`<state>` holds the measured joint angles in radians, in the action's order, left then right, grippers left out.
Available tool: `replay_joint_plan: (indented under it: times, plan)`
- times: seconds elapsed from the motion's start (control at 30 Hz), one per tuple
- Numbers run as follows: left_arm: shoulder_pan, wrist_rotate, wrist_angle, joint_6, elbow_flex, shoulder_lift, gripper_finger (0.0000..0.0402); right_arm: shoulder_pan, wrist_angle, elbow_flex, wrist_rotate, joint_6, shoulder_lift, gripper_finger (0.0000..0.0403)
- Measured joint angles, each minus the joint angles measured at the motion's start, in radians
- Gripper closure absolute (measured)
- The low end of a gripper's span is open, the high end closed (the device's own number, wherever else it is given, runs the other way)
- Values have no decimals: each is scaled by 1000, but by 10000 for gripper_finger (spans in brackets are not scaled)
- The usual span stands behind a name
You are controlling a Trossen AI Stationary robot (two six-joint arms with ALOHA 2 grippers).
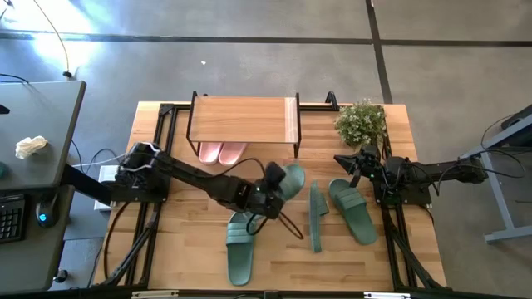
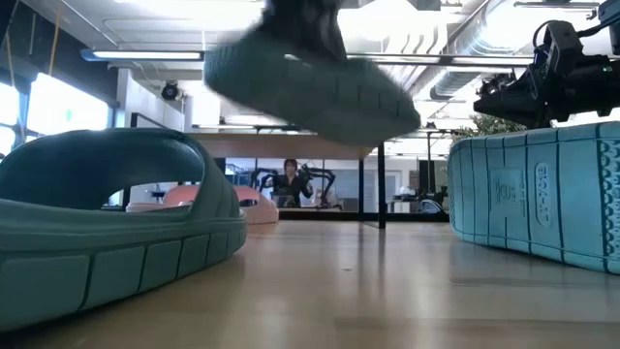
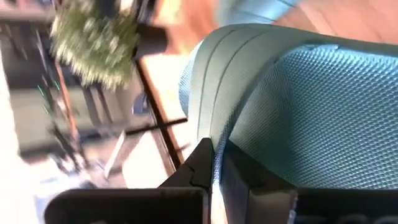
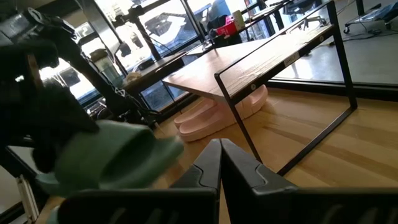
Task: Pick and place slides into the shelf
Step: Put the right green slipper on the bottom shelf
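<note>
My left gripper (image 1: pixel 274 189) is shut on a dark green slide (image 1: pixel 293 180) and holds it above the table's middle, in front of the shelf (image 1: pixel 241 120). A pink pair (image 1: pixel 220 152) lies under the shelf's plank. Three more green slides are on the table. One lies flat near the front (image 1: pixel 240 247), one stands on its side edge (image 1: pixel 316 216), and one lies flat to the right (image 1: pixel 353 210). At the right side my right gripper (image 1: pixel 345 159) waits shut, touching nothing. My left gripper pinches a thin green edge (image 3: pixel 214 146) of the slide between its two fingers, where a ribbed band meets the textured footbed (image 3: pixel 311 124). The fingers slant downward from the table's left. The slide (image 2: pixel 310 87) hangs tilted, clear of the table.
A potted plant (image 1: pixel 362 123) stands at the back right corner beside the shelf. The shelf's black frame (image 4: pixel 242 124) is open at the front, with bare room beside the pink pair. A desk with a keyboard (image 1: pixel 12 218) is off the table's left.
</note>
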<state>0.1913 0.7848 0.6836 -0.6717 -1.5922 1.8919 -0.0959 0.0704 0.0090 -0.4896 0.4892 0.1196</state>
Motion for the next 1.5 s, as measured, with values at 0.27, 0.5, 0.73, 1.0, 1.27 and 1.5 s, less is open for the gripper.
replay_joint_plan:
  times: [0.27,0.5,0.73,1.0,1.27,1.5]
  plan:
    - [25,18,438,466,-352,-2,400,0,0,0,0,0,0,403]
    - [109,5,563,718,-443,0,401,0,0,0,0,0,0,403]
    - [180,-17,632,888,-443,109,401,0,0,0,-1,0,0,403]
    - [155,-36,631,996,-442,312,401,0,1,0,-4,8,9,403]
    - [34,-21,645,1129,-442,419,401,0,0,0,11,28,19,403]
    - [-56,108,627,1098,-442,436,401,0,0,0,22,30,29,403]
